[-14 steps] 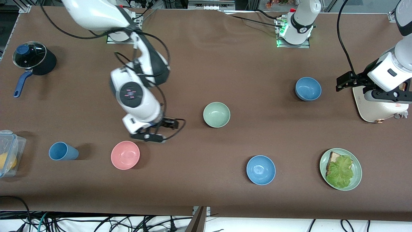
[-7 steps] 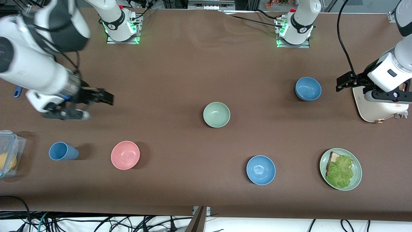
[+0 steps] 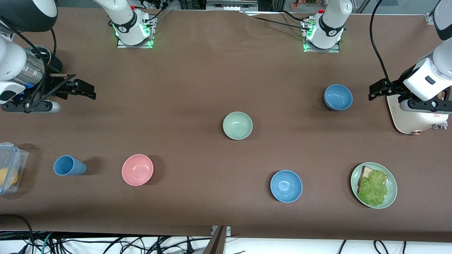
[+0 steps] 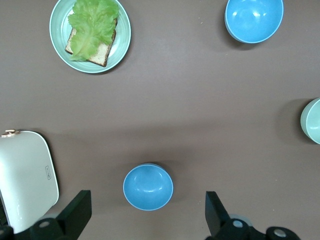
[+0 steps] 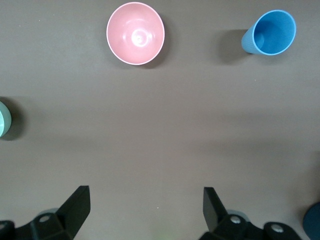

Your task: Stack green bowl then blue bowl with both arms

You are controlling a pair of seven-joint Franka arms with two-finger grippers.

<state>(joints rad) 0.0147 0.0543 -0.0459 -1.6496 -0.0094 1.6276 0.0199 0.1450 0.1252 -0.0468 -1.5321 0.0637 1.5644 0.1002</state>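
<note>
The green bowl (image 3: 237,125) sits at the table (image 3: 212,70) centre; the blue bowl (image 3: 338,97) is at its 2 o'clock, apart. The left hand (image 3: 376,90) hangs beside the blue bowl, fingers apart. The right hand (image 3: 82,89) hangs at the right arm's end, fingers apart

Desk (image 3: 212,81): wide, covered with a matte brown cloth that shows faint creases near its upper middle.
Near edge: the cloth ends in a straight line; below it lies a white floor (image 3: 300,247).
Cables (image 3: 106,243): black and teal ones tangled on that floor, thickest toward the right arm's end.
Top edge: metal frame parts (image 3: 231,5) and more cables.
Light: even, from above; soft short shadows on the cloth.
</note>
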